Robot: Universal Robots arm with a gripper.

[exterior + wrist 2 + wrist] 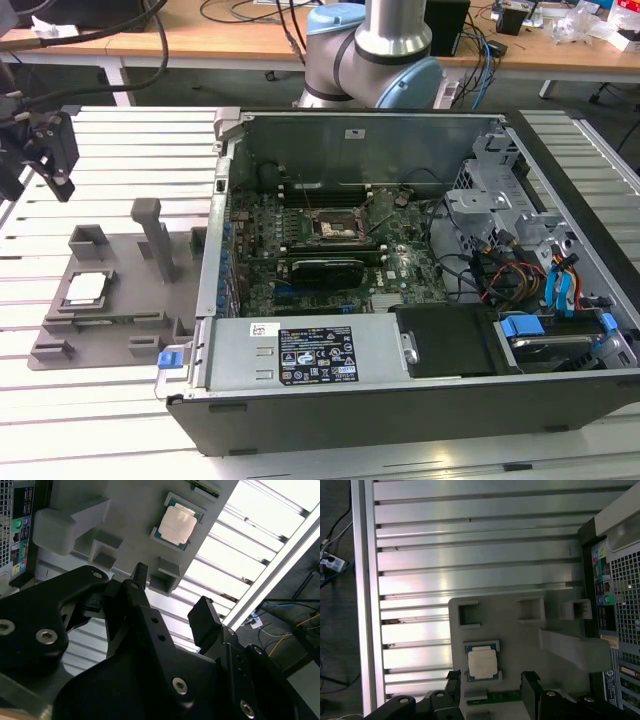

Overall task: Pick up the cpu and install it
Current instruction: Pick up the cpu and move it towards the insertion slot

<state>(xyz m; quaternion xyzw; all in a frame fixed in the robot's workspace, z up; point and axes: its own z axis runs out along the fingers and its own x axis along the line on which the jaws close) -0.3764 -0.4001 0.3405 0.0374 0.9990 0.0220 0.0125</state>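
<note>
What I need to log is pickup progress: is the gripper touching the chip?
Apart. In the exterior view the gripper hangs well above the chip, which lies in its grey tray, with open space between them.

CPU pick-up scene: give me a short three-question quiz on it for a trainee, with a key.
1. True or false: the cpu lies inside the computer case.
2. Pick one. The gripper is: A) shut on the cpu; B) open, holding nothing; C) shut on a cable.
3. Fill the gap: in the exterior view, the grey fixture tray sits on that view's ____ of the computer case.
Key: 1 false, it lies on the grey fixture tray; 2 B; 3 left.
</note>
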